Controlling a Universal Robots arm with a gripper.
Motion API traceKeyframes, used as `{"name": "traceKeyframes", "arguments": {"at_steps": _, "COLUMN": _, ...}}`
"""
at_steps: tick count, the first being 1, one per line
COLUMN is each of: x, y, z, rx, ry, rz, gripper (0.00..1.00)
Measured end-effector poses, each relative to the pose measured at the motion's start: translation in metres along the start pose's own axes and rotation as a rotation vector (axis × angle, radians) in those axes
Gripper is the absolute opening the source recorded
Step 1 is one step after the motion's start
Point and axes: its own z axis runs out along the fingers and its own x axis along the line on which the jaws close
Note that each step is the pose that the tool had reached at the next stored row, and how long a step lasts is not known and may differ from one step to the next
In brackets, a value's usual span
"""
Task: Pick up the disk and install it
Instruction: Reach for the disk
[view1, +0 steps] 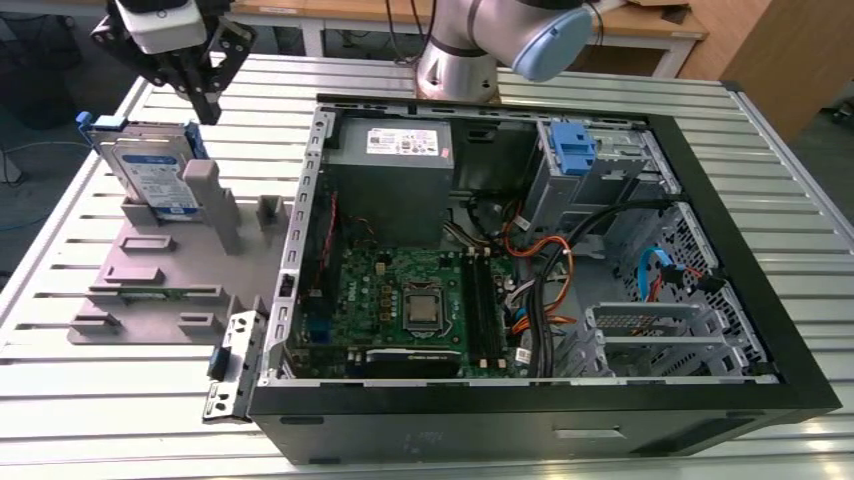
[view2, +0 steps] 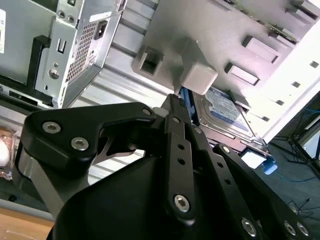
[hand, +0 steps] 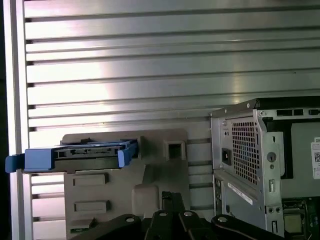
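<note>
The disk (view1: 151, 172) stands on edge in the grey holder (view1: 160, 290). The claw (view1: 207, 108) hangs over the holder, just above the disk's top corner, fingers pinched together and empty.

Exterior view first: the arm (view1: 461, 62) is smooth silver-grey tubing, thick and round, and there's a rounded joint cap (view1: 554, 42) in pale blue. Out at the wrist, a glossy white housing (view1: 163, 22) with a dark recess in it. Below that the gripper (view1: 207, 108), matte black all over, angular linkage bars narrowing to a slim tip. Second wrist view now: broad black links with rounded corners, silver hex-socket screws (view2: 181, 202) dotted along the bars, and a brushed grey metal bracket (view2: 31, 172) peeking from under the black
</note>
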Motion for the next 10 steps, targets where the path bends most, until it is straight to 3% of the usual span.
{"name": "traceKeyframes", "arguments": {"at_steps": 6, "x": 0.0077, "y": 0.0016, "z": 0.0016, "rx": 0.0, "ry": -0.0001, "rz": 0.0, "gripper": 0.11}}
{"name": "traceKeyframes", "arguments": {"at_steps": 10, "x": 0.0084, "y": 0.0017, "z": 0.0015, "rx": 0.0001, "ry": 0.0001, "rz": 0.0, "gripper": 0.11}}
